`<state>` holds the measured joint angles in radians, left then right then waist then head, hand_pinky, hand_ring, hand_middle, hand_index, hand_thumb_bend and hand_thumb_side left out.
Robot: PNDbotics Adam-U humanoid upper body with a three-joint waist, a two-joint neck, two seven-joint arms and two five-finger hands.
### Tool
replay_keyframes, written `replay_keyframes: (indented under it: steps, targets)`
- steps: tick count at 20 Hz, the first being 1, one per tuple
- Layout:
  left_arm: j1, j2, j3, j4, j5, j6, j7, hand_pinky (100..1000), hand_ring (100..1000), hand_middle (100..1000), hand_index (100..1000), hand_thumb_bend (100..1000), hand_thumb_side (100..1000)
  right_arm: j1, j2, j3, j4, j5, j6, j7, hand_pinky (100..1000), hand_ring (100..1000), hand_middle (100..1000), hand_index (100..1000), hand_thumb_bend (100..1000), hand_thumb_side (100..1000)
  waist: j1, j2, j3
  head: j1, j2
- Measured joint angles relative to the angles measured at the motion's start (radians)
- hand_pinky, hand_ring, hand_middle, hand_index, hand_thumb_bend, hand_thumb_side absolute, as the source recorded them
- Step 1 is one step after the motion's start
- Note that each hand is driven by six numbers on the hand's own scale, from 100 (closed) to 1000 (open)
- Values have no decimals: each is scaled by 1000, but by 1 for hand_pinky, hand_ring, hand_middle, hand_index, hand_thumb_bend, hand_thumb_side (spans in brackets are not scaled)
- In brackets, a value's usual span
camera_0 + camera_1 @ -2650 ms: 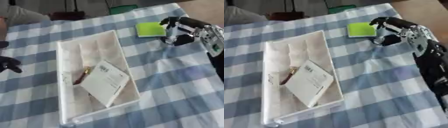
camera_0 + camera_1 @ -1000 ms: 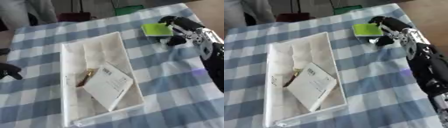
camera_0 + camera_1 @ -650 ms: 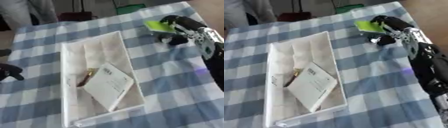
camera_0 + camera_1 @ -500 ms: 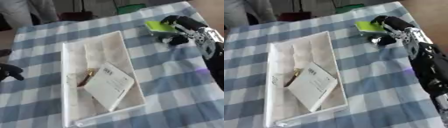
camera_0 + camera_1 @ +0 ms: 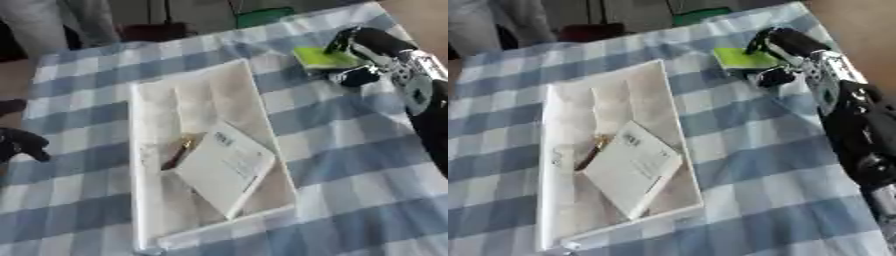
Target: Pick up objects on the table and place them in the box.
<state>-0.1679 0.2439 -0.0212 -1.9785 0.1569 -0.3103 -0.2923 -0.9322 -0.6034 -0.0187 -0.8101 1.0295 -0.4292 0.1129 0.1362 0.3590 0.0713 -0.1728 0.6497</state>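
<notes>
One white box (image 5: 140, 165) is seen on the checked table (image 5: 350, 165). Inside the box, one white booklet (image 5: 223, 167) and one small brown object (image 5: 179, 150) are counted. Right of the box, one green pad (image 5: 319, 57) is seen.

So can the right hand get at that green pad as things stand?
Probably yes: the right hand is already at the green pad, fingers curled over its far edge and thumb below, and nothing lies between them on the checked cloth.
</notes>
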Motion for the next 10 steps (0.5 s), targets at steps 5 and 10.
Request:
replay_keyframes:
  steps: [5, 10]
  targets:
    - [0, -5, 0, 0, 0, 1, -1, 521, 613, 821, 926, 226, 939, 12, 1, -5, -5, -22, 25, -92, 557, 506, 467, 503, 100, 100, 0, 0, -10, 0, 0]
    - [-1, -8, 0, 0, 1, 4, -3, 521, 613, 821, 926, 227, 937, 19, 1, -3, -24, -61, 27, -131, 558, 506, 477, 518, 100, 100, 0, 0, -18, 0, 0]
